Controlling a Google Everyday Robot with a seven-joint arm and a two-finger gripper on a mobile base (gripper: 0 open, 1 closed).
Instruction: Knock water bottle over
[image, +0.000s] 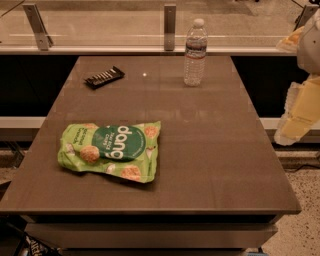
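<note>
Right now the water bottle (195, 52) is standing up tall near the far edge of the table (210, 165), not tipped yet, because the gripper (300, 112) is hanging off the table's right side, not reaching in, and it is wide open, not squeezing.

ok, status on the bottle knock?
Gripper beyond the right edge of the table, touching nothing. Water bottle upright at the far side. Chip bag and black bar lie well left, not in the way.
</note>
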